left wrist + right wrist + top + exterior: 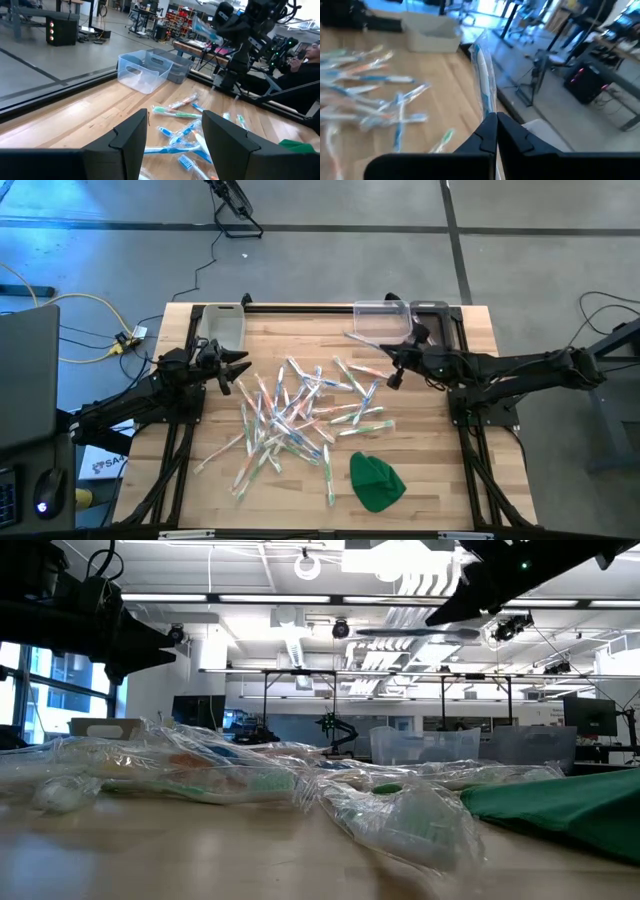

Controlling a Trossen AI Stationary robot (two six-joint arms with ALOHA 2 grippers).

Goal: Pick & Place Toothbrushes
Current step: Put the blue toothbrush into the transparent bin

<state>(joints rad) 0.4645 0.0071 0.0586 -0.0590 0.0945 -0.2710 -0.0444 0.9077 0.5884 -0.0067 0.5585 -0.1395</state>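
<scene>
While your right gripper [392,370], seen from above, is clamping one thin blue-accented translucent toothbrush [484,87] beside the clear rectangular plastic bin [383,323], the wrist views are showing its long axis jutting straight out from the pinched fingers, and your spread-open, empty left gripper [172,137] is facing the scattered pale toothbrushes [300,415].

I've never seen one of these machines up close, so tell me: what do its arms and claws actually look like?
Both arms are dark, nearly black, built from slim jointed segments, and mounted at opposite sides of the wooden table. The left gripper ends in two broad, flat, angular black fingers. The right gripper has the same matte black fingers, tapering toward the tips. No markings are visible on either.
</scene>
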